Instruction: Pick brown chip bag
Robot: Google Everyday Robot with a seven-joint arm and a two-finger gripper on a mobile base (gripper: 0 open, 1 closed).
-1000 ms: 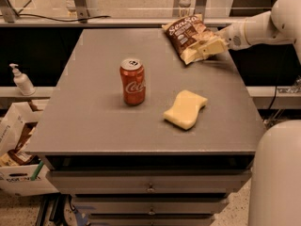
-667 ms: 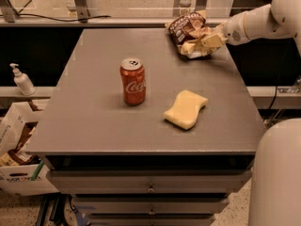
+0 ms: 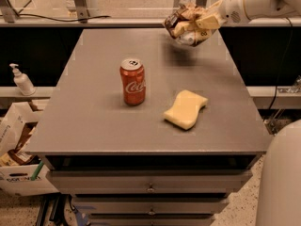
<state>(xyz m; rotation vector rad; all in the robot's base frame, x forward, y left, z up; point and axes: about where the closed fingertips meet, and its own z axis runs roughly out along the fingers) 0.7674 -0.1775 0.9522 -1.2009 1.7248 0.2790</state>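
The brown chip bag [image 3: 182, 21] is crumpled in my gripper [image 3: 203, 23] and hangs in the air above the table's far right part, with its shadow on the grey top below. The gripper comes in from the right on a white arm [image 3: 256, 1] and is shut on the bag's right side. The bag shows dark brown and pale yellow; its print is not readable.
A red Coca-Cola can [image 3: 132, 81] stands upright near the middle of the grey table [image 3: 94, 121]. A plain yellow sponge [image 3: 186, 108] lies to the right of it. A pump bottle [image 3: 21, 80] and a cardboard box [image 3: 19, 149] are off the table's left side. Drawers run below the front edge.
The gripper has lifted the chip bag off the table top and carried it up and a little left. The can and sponge have not moved.
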